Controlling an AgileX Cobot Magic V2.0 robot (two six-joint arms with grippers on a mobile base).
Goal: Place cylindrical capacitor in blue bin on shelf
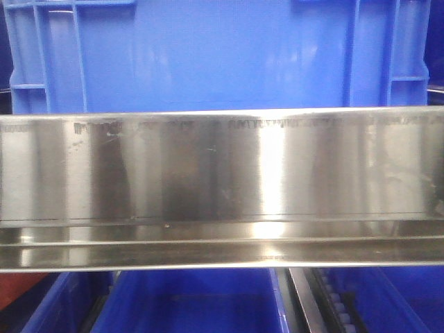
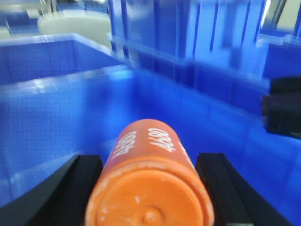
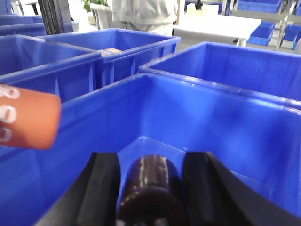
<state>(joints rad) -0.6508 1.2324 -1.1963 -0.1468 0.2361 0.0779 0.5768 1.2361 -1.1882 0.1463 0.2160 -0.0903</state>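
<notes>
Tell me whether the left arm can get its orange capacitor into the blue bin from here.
Probably yes. The left hand grips the orange capacitor over the open blue bin, nothing between; the right hand, holding a dark cylinder, sits aside.

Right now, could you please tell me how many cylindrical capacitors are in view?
2: the orange capacitor in the left pincer, the dark capacitor in the right pincer. More may be hidden.
</notes>
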